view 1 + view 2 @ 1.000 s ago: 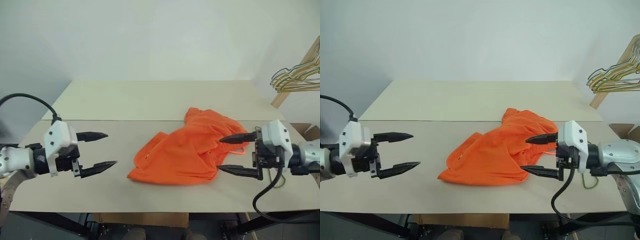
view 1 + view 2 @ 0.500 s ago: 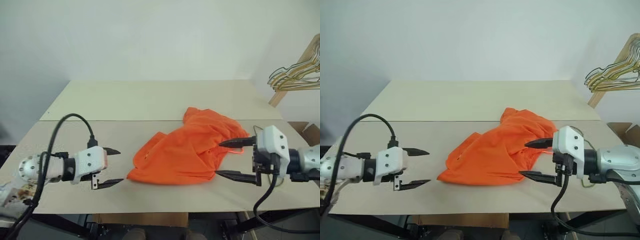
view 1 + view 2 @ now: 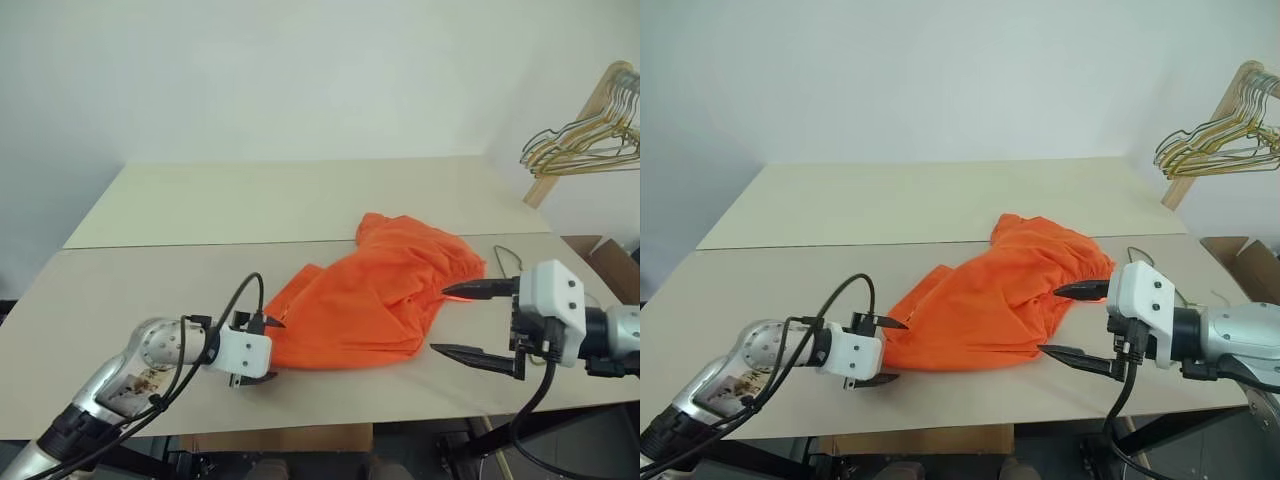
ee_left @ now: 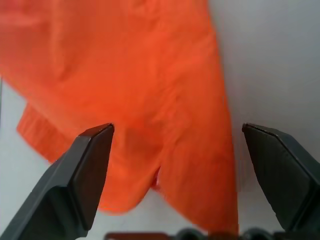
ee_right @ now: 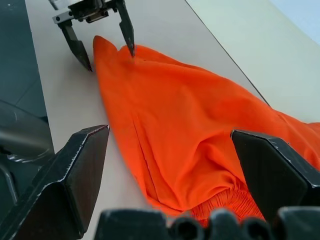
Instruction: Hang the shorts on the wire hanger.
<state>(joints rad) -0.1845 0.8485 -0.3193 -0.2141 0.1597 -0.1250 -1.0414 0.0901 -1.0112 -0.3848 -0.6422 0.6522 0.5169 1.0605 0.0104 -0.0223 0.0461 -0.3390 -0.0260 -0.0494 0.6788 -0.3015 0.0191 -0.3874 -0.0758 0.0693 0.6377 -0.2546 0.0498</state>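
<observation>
While we look over the near edge: the table (image 3: 120,300) is pale and bare but for a wire hanger just right of the cloth, a seam running across it.
Left claw (image 3: 883,350): wide open at the shorts' near-left corner, one tip over the fabric, one just off it.
Right claw (image 3: 464,320): wide open beside the gathered waistband end, gripping nothing.
Shorts (image 3: 375,300): crumpled mid-table, long axis running near-left to far-right.
Far room: we see a white wall (image 3: 300,80) and a bunch of hangers (image 3: 585,145) at far right.
</observation>
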